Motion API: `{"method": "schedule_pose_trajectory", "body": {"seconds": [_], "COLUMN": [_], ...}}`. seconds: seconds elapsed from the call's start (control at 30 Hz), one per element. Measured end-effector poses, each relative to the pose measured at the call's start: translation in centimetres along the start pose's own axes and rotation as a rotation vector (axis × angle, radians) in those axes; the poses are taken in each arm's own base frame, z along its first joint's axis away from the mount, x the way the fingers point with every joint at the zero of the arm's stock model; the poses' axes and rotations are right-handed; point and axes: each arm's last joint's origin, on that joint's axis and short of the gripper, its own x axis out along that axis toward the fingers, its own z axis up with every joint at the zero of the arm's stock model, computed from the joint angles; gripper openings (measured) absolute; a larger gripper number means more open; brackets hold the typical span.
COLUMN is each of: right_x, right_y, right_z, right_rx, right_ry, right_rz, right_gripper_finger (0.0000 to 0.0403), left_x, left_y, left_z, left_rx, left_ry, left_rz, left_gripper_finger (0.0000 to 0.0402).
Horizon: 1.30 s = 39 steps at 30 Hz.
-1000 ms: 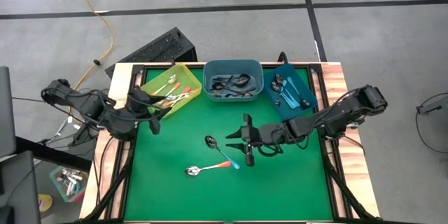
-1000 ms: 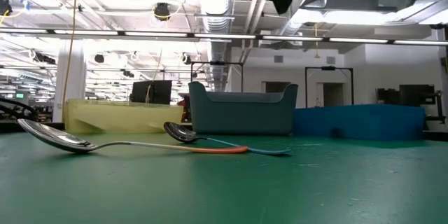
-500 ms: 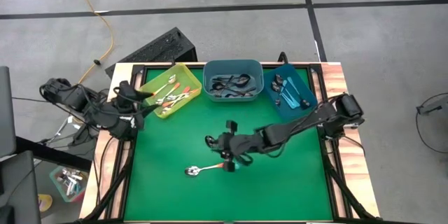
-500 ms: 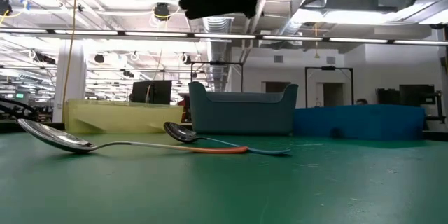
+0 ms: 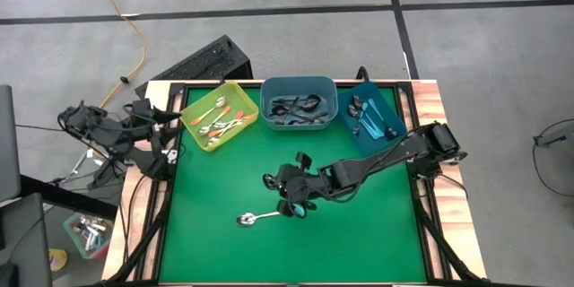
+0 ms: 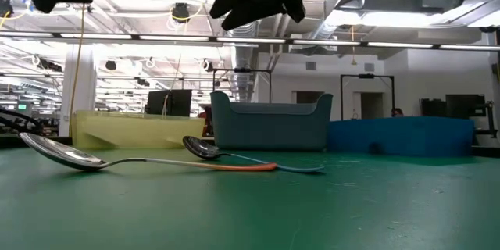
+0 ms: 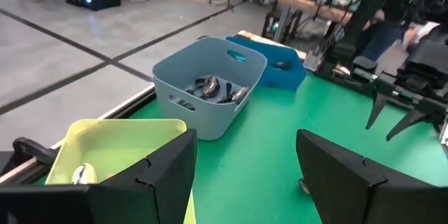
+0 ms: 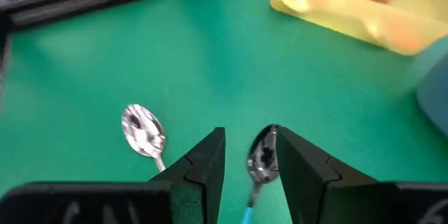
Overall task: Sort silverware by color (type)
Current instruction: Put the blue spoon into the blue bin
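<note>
Out in the middle of the green desk (image 5: 224,242), the right gripper (image 5: 289,199) is hovering well above the two loose spoons, jaws standing apart with nothing between them. The wrist view is looking down at a slant past the fingers (image 8: 203,164) at the blue spoon (image 8: 260,155), whose bowl is showing right in the gap — not gripped, just lined up under it. That blue spoon (image 5: 272,182) is lying with its bowl toward the bins, crossing the orange spoon (image 5: 256,218), whose bowl is pointing toward the left side of the desk. In the low view both are lying flat on the mat, the orange spoon's bowl (image 6: 58,151) well out to the left and the two handles overlapping, with the arm hanging above them.

Along the far edge three bins are sitting in a row: the yellow bin (image 5: 190,117) holding orange-handled spoons, the grey bin (image 5: 266,99) in the middle with the dark metal ones, and the blue bin (image 5: 393,117) with the blue-handled ones.

The left gripper (image 5: 176,133) is hanging back at the left edge of the desk, just beside the yellow bin — jaws spread wide and empty, with the yellow and grey bins showing past its fingers (image 7: 171,171) in its own wrist view.
</note>
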Motion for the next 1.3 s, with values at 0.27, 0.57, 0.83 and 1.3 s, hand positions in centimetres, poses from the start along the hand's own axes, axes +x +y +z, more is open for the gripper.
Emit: {"method": "schedule_pose_trajectory", "body": {"seconds": [0.27, 0.57, 0.83, 1.3], "right_x": [0.5, 2.1, 4.3, 4.0], "right_y": [-0.1, -0.3, 0.3, -0.7], "right_z": [-0.7, -2.5, -4.0, -3.3], "right_rx": [0.055, 0.001, 0.023, 0.072], "right_ry": [0.039, 0.125, 0.152, 0.131], "right_rz": [-0.026, -0.101, -0.087, -0.152], "right_gripper_finger": [0.0140, 0.0140, 0.0140, 0.0140], "left_x": [-0.5, -0.2, -0.2, 3.1], "left_y": [2.1, 2.2, 2.1, -1.1], "left_z": [-2.3, -2.7, -2.6, -4.7], "left_rx": [-0.091, -0.087, -0.096, -0.186], "left_ry": [-0.107, -0.150, -0.156, -0.228], "left_rz": [-0.058, -0.023, -0.027, -0.138], "left_gripper_finger": [0.0229, 0.0229, 0.0229, 0.0229]}}
